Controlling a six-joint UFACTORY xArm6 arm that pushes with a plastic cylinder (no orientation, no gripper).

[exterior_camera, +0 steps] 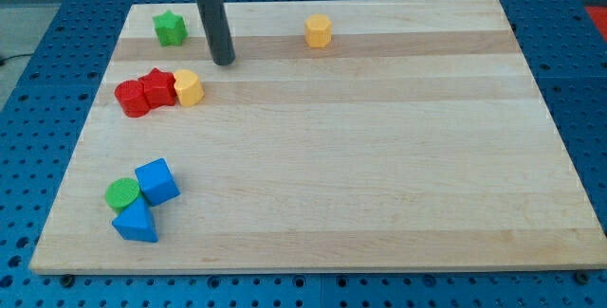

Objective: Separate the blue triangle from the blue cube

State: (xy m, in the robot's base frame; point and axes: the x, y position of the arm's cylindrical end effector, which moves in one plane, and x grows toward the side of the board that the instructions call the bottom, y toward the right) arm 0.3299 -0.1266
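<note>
The blue triangle lies near the view's bottom left of the wooden board. The blue cube sits just above and right of it, touching or almost touching it. A green round block presses against both from the left. My tip is far from them, near the view's top left, just above and right of a yellow block.
Two red blocks sit in a row with that yellow block. A green star lies at the top left. A yellow hexagon lies at the top middle. Blue perforated table surrounds the board.
</note>
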